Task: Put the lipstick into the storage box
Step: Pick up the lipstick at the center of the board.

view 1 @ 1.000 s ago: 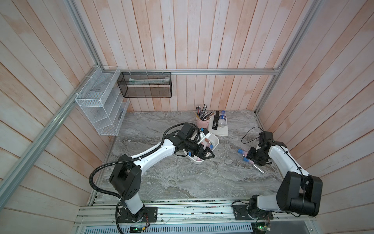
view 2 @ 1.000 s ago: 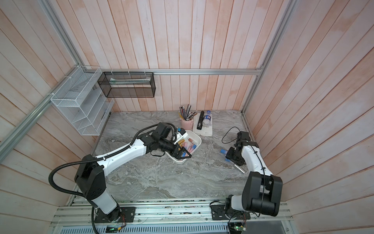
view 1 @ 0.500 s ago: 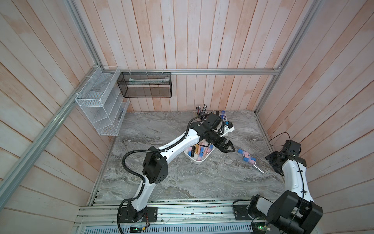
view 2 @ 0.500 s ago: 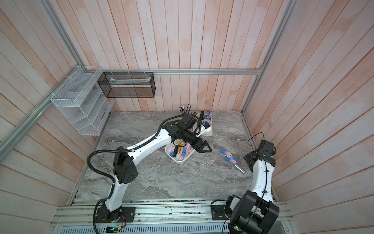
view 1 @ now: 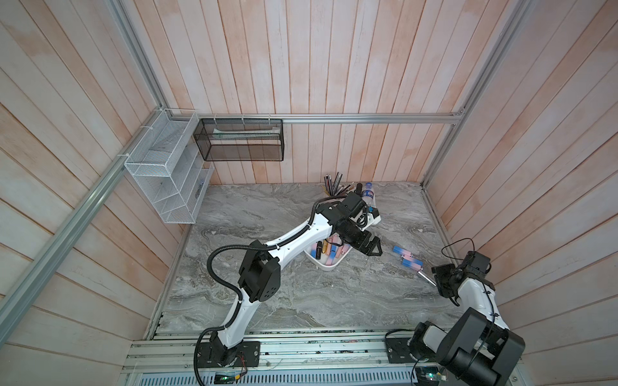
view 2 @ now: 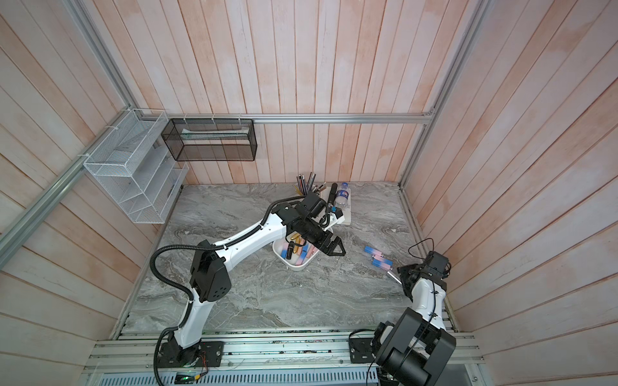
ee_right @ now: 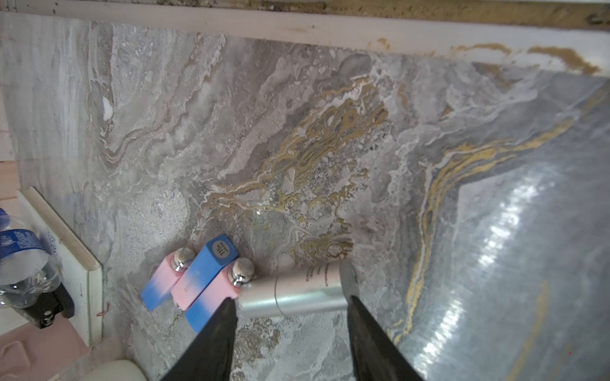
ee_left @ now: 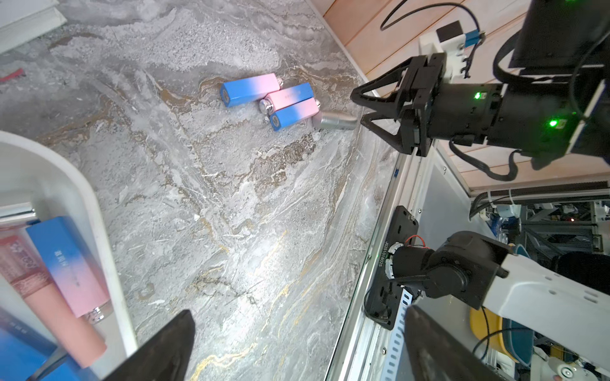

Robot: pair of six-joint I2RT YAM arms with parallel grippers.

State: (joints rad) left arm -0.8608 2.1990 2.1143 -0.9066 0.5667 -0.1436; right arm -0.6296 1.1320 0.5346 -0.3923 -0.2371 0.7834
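1. Landmark: storage box (view 1: 327,267), white tub on the marble table (view 1: 284,300). Already loaded with several lipsticks (view 1: 331,250), blue-pink, pink, gold and dark, side by side.
2. Left out on the table, well apart from the storage box on the right arm's side: three blue-pink lipsticks (ee_left: 251,89) in a touching cluster. Also a silver tube (ee_left: 335,120) against the cluster's end farthest from the storage box.
3. Just beside the storage box, off its rim on the cluster side: left gripper (view 1: 372,250). Spread to full width, empty.
4. Well apart from the storage box, at the silver tube's outer end: right gripper (ee_left: 358,109). Jaws partway apart, nothing clamped going by the right wrist view. Tips close to the tube, contact unclear.
5. Progress, as a judgement: well under way, not finished. Most of the lot boxed, four pieces outside. Silver tube possibly a lipstick too, no telling.
6. Remaining: grasp each loose piece, carry to the storage box, release inside. Likely next target: the silver tube.
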